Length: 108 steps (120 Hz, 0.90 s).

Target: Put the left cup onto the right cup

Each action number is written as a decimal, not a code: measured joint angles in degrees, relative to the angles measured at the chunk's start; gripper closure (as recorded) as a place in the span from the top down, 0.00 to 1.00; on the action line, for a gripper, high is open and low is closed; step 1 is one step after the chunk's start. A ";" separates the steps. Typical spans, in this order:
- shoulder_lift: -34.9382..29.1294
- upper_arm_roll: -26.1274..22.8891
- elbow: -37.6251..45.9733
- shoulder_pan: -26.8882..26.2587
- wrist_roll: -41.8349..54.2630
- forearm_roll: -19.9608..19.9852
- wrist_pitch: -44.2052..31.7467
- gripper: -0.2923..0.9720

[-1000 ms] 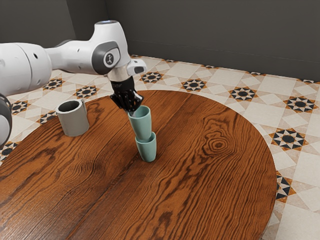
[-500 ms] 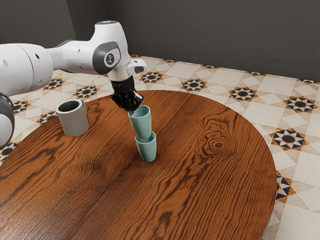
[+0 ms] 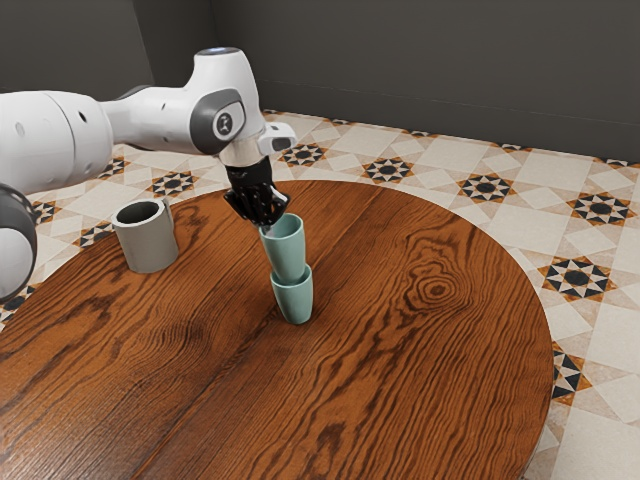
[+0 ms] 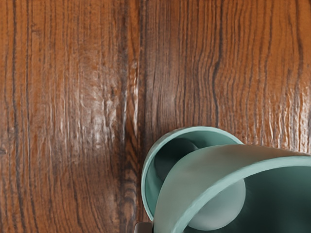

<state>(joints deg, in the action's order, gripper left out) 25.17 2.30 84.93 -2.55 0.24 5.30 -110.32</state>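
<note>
Two teal cups stand near the table's middle. The upper teal cup (image 3: 285, 248) sits with its base inside the lower teal cup (image 3: 294, 296), leaning slightly toward the exterior view's left. My gripper (image 3: 268, 218) comes down from the upper left and is shut on the upper cup's rim. In the wrist view the upper cup (image 4: 214, 170) looms right under my hand, and the lower cup's rim (image 4: 148, 184) shows beneath and beside it.
A grey cup (image 3: 145, 236) stands upright near the table's edge at the exterior view's left. The round wooden table (image 3: 420, 380) stretches wide toward the right and front. Patterned floor tiles surround it.
My gripper has shifted slightly right and down. The upper cup has settled a little deeper and more upright in the lower cup.
</note>
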 joint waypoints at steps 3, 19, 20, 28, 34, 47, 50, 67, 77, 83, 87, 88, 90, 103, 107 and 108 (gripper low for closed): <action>0.09 -0.01 0.00 0.02 0.00 0.01 -0.07 0.15; 0.44 -0.02 0.00 0.03 0.01 0.06 -0.35 0.15; 0.45 -0.02 0.00 0.04 0.01 0.06 -0.36 0.15; 0.55 -0.02 0.00 0.02 0.01 0.07 -0.45 0.15; 0.64 -0.02 0.05 0.05 0.01 0.07 -0.51 0.15; 1.06 -0.02 0.08 0.09 -0.01 0.08 -0.60 0.15; 1.20 -0.02 0.08 0.09 -0.01 0.08 -0.62 0.15; 1.71 -0.02 0.09 0.06 -0.06 0.07 -0.70 0.15; 1.98 -0.02 0.09 -0.03 -0.11 0.06 -0.74 0.15; 2.05 -0.02 0.12 -0.17 -0.19 0.08 -0.76 0.17; 2.07 -0.02 0.21 -0.22 -0.22 0.12 -0.76 0.20; 2.07 -0.02 0.23 -0.22 -0.23 0.13 -0.76 0.21; 2.08 -0.02 0.26 -0.23 -0.24 0.14 -0.76 0.23; 2.09 -0.03 0.40 -0.24 -0.30 0.30 -0.76 0.38; 2.05 -0.02 0.38 -0.21 -0.31 0.41 -0.76 0.43; 2.03 -0.02 0.38 -0.20 -0.31 0.43 -0.76 0.44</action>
<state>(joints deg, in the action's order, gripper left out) 27.21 2.28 85.31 -2.75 -0.07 5.72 -111.08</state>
